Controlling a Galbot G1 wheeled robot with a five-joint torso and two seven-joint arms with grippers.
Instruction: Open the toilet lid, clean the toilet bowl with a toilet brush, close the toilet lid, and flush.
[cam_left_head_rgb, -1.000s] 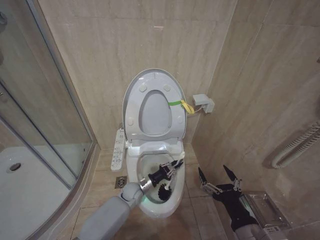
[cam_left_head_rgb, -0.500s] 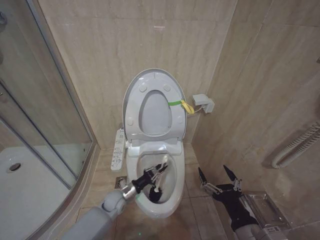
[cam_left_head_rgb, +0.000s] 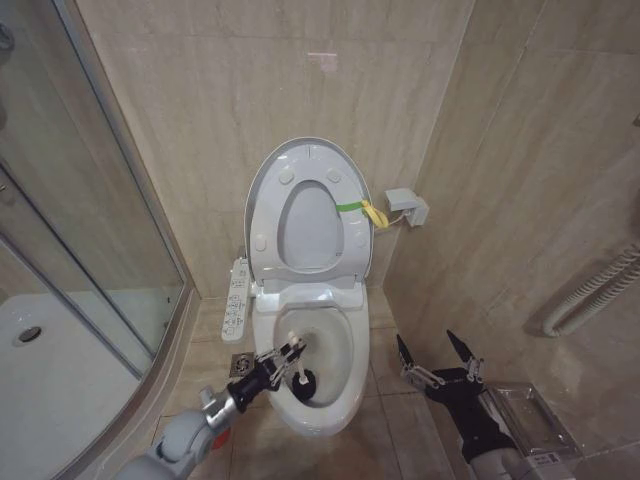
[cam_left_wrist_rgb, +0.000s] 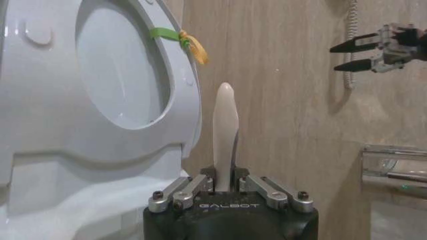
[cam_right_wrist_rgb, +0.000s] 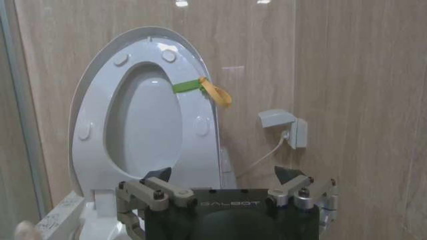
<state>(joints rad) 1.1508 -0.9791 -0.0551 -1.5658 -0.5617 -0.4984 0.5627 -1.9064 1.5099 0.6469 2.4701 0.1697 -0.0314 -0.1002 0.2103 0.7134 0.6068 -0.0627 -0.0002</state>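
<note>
Left gripper (cam_left_head_rgb: 287, 357) clamped on the thin white stick toilet brush (cam_left_head_rgb: 296, 366), black head low-centre inside the white ceramic toilet bowl (cam_left_head_rgb: 345, 385); handle slants upward-left; right gripper (cam_left_head_rgb: 437, 352) idles lower right, fingers apart.

Glass shower door (cam_left_head_rgb: 80, 250) (left), floor drain (cam_left_head_rgb: 241, 363), wall socket (cam_left_head_rgb: 408, 207).

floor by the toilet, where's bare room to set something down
Bare tile lies between the toilet bowl and the open right gripper, and along the back wall under the wall socket. It is crowded on the bowl's other side: the left gripper holding the toilet brush, the floor drain and the button panel.
</note>
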